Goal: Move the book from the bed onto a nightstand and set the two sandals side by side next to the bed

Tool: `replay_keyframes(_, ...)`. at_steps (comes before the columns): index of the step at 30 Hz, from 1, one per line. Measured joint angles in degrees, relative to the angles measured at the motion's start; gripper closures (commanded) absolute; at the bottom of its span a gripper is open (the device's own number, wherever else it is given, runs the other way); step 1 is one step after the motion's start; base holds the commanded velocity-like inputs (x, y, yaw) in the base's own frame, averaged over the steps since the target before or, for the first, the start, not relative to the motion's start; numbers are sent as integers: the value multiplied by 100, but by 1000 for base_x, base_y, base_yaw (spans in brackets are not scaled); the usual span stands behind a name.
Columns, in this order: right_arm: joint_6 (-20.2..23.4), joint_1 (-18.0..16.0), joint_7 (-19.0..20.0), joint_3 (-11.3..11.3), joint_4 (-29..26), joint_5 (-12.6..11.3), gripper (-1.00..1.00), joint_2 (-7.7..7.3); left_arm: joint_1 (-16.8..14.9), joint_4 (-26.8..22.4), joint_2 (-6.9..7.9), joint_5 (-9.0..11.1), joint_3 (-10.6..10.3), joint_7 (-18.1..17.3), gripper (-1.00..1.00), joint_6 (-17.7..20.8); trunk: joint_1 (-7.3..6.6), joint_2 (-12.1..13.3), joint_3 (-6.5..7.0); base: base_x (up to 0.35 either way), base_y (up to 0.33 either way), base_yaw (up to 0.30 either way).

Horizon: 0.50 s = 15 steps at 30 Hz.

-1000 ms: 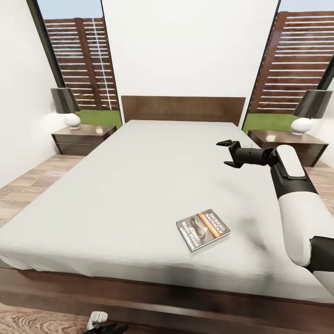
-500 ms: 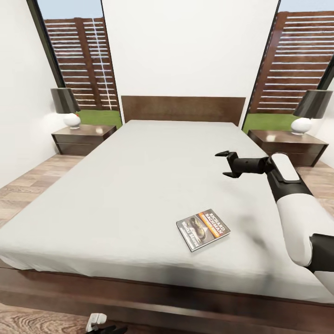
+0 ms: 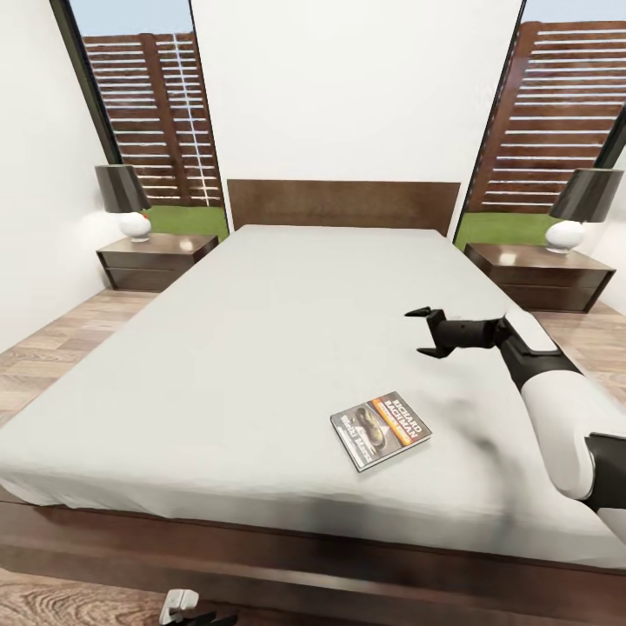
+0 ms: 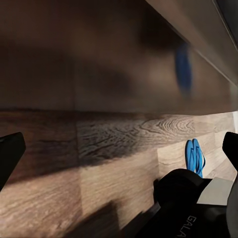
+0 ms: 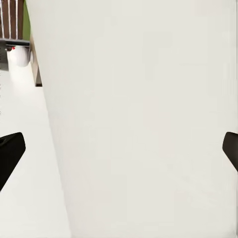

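Observation:
The book (image 3: 380,429), dark with an orange title band, lies flat on the grey mattress of the bed (image 3: 261,348), near its foot. My right gripper (image 3: 426,331) hovers open just over the mattress, a short way beyond the book toward the headboard and slightly right. In the right wrist view its fingertips (image 5: 10,154) stand wide apart over bare mattress. My left gripper (image 3: 204,618) hangs low by the bed's foot, open (image 4: 119,153), facing the dark bed frame (image 4: 99,49). Blue sandals (image 4: 194,156) lie on the plank floor beyond it; I cannot tell whether one or two.
A nightstand (image 3: 156,256) with a dark-shaded lamp (image 3: 122,200) stands left of the headboard, another nightstand (image 3: 539,274) with a lamp (image 3: 584,204) at the right. Plank floor (image 3: 52,348) runs along both sides. A part of my own body (image 4: 188,198) sits close to the left gripper.
My right gripper has come down toward the mattress and a little nearer the book, still open. The book and the left gripper have hardly moved.

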Motion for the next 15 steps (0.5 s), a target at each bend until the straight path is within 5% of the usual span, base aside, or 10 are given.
replay_keyframes(15, 35, 0, 442, -36, 434, -56, -100, -132, 1, 0, 1, 0, 2, 3, -100, 0, 0, 0, 0, 0, 0, 0)
